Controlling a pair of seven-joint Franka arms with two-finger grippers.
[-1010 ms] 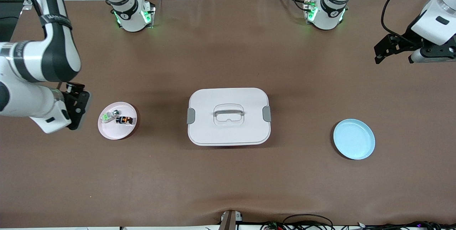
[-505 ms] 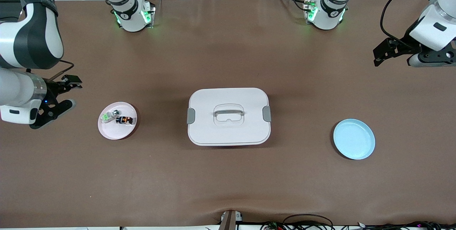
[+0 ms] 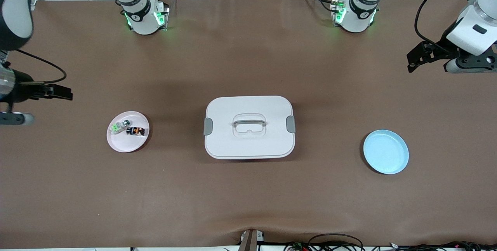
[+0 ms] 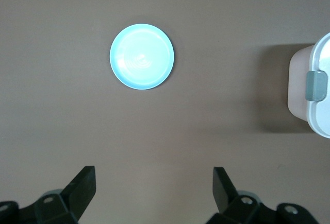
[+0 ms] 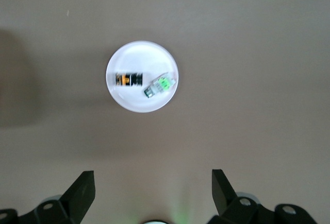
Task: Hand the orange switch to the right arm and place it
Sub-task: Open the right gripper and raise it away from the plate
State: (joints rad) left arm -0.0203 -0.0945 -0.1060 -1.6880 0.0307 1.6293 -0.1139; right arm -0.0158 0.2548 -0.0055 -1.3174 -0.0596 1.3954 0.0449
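Orange switch (image 3: 137, 130) lies in pink dish (image 3: 116, 144) beside green switch (image 3: 116, 127), toward the right arm's end of the table, as placement would leave it; both released hands, right (image 5: 152, 183) and left (image 4: 153, 183), hover high, holding nothing.

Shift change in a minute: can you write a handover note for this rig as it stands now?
Left gripper: open, holding nothing, high over the table at its own end near the blue plate.
Right gripper: open, holding nothing, over its end of the table by the pink plate.
Orange switch and green switch lie in the pink plate.
White box sits closed mid-table.
Done: orange switch apparently placed.
Left: confirm placement; nothing else evident.
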